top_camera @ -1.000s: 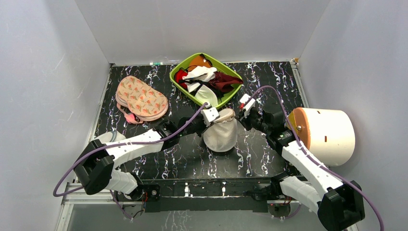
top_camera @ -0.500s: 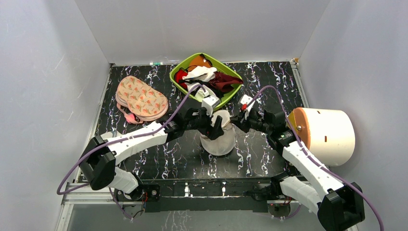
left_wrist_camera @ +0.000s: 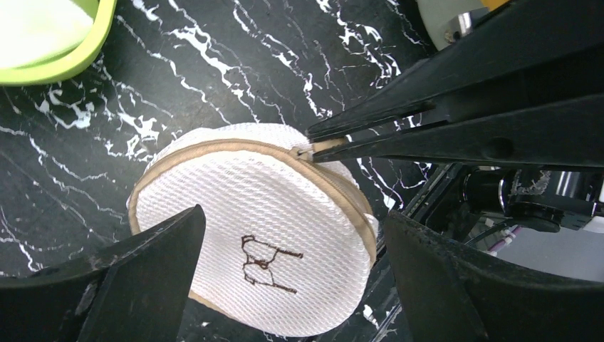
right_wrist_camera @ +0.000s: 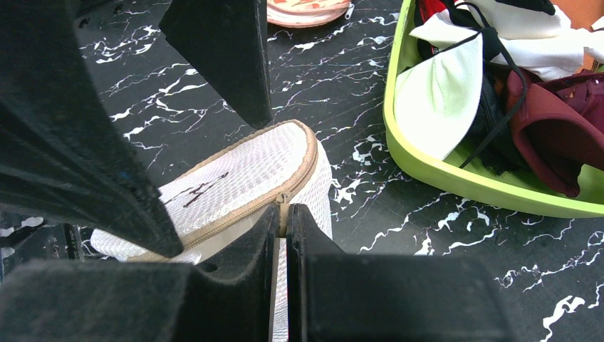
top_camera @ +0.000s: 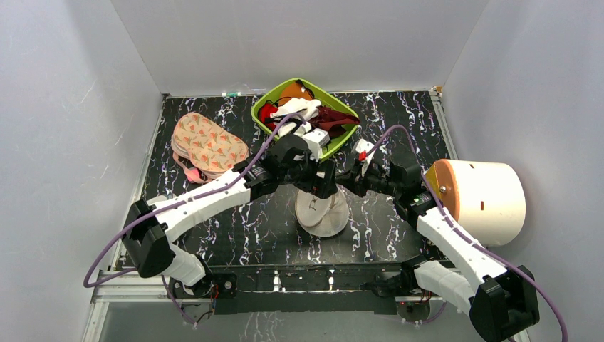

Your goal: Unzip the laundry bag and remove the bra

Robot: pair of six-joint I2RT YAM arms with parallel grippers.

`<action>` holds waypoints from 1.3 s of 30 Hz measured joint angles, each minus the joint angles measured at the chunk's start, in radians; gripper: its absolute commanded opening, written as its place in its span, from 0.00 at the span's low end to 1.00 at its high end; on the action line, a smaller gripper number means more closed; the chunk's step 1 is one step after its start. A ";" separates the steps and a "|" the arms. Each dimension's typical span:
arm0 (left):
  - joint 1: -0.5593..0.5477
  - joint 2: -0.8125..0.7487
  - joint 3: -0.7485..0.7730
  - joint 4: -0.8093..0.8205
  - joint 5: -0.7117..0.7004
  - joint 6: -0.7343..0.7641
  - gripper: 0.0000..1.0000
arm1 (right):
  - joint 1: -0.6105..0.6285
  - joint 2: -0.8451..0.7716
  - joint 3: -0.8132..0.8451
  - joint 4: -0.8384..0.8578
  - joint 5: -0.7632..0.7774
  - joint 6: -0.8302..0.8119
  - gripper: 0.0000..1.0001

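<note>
Cream-white mesh is forming the round laundry bag (top_camera: 324, 214), which is being held up near the middle of the black marbled table (top_camera: 249, 228), its lid bearing a small dark stitched mark; a tan zip band is running around its rim, and what is inside is not showing through the mesh; the right gripper (right_wrist_camera: 283, 214) is reaching in from the right with its fingers nearly together, pinching the small zip pull (right_wrist_camera: 283, 201) at the bag's edge; the left gripper (left_wrist_camera: 292, 214) is hanging over the bag with its fingers spread wide, one on either side of the lid, and whether they are touching it cannot be told; behind the bag, a lime-green bin (top_camera: 258, 114) is holding a heap of garments (top_camera: 299, 107), white, maroon, black and orange among them; a peach printed case (top_camera: 206, 146) is lying at the back left, apart from the bin; a cream cylinder (top_camera: 484, 199) is lying on its side at the right edge.
</note>
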 measured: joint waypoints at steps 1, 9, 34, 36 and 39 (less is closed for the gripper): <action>0.000 0.000 0.000 -0.009 -0.004 -0.005 0.90 | 0.000 0.000 0.000 0.000 0.000 0.003 0.00; -0.005 0.040 0.030 -0.036 -0.031 -0.094 0.94 | 0.000 -0.002 0.000 -0.002 -0.016 0.026 0.00; -0.029 0.069 0.047 -0.163 -0.114 -0.006 0.07 | 0.014 -0.005 -0.001 -0.013 0.053 0.116 0.00; -0.030 0.058 0.047 -0.170 -0.126 0.013 0.06 | 0.015 0.014 -0.001 0.004 0.085 0.167 0.00; -0.030 0.043 0.047 -0.178 -0.134 0.031 0.02 | 0.015 0.036 -0.001 0.023 0.106 0.227 0.00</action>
